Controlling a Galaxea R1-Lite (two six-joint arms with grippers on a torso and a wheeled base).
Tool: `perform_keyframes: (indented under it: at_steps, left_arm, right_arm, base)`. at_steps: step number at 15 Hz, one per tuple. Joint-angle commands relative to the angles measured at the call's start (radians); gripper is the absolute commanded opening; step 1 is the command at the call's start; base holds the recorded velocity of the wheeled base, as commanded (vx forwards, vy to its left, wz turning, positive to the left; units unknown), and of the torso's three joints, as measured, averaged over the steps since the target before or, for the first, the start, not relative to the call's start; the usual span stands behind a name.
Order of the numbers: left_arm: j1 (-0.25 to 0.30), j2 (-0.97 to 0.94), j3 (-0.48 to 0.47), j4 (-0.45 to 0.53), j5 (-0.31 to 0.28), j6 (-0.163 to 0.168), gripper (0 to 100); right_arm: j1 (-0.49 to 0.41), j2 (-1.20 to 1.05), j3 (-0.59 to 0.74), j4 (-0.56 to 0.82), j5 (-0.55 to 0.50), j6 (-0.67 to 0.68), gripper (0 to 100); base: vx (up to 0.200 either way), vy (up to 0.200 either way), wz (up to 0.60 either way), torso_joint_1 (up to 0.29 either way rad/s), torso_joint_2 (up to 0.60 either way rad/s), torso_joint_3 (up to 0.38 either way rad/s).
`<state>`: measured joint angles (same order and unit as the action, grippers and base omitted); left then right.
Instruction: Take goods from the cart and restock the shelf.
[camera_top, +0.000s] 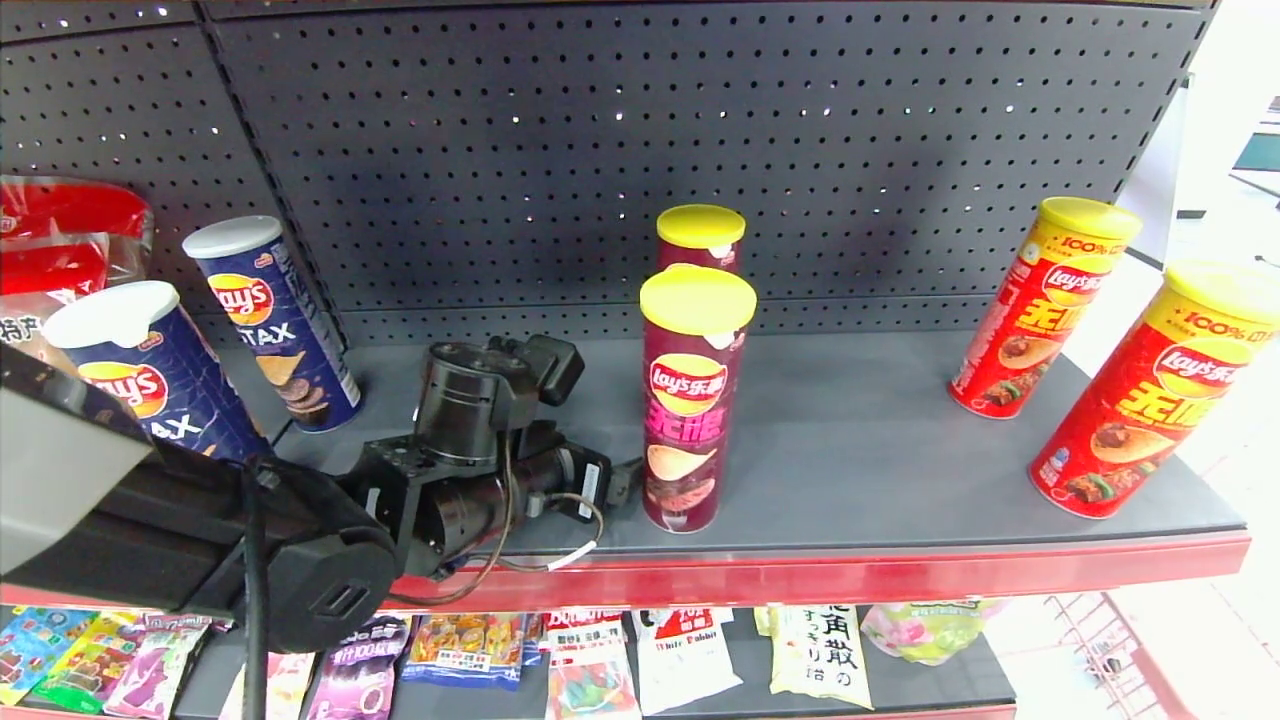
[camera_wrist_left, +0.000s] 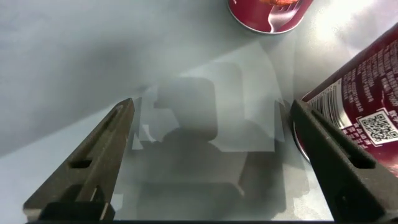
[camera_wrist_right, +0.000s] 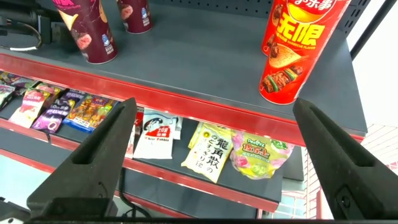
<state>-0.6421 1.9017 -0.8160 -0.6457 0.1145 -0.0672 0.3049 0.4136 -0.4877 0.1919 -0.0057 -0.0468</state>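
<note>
I'm holding left gripper (camera_wrist_left: 212, 106) spread apart, empty | sitting just beside front maroon can (camera_top: 690, 420) | risking tipping it off shelf (camera_top: 880, 450) if I'm swinging sideways.

The shelf deck (camera_top: 860, 440) was smooth, matt grey painted metal; the back panel (camera_top: 600, 120) was matt, dark perforated sheet; the front lip (camera_top: 900, 575) was glossy red. The maroon canister (camera_top: 690, 420) had a glossy printed wrap and a smooth yellow plastic lid (camera_top: 697, 298). The lower-tier packets (camera_top: 680, 655) were shiny, crinkled film.
</note>
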Motion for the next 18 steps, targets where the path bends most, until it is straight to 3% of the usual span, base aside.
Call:
perform_keyframes:
  at_steps: [1,11,14,18]
  left_arm:
    - [-0.002,-0.003,0.0,0.0,0.001,0.0,100]
    - [-0.007,-0.029,0.023,0.0,0.01,-0.006,100]
    - [0.007,-0.092,0.077,0.001,0.011,-0.008,100]
    - [0.019,-0.325,0.233,0.006,0.024,-0.008,100]
  right_arm:
    - [0.0,0.005,0.0,0.0,0.0,-0.001,100]
    - [0.0,0.002,0.001,0.001,0.0,-0.001,100]
    - [0.0,-0.001,0.014,0.004,0.0,-0.001,100]
    - [0.0,-0.019,0.064,0.004,-0.003,-0.002,100]
  base:
    - [0.0,0.0,0.0,0.0,0.0,0.0]
    - [0.0,0.0,0.0,0.0,0.0,0.0]
    - [0.0,0.0,0.0,0.0,0.0,0.0]
    - [0.0,0.0,0.0,0.0,0.0,0.0]
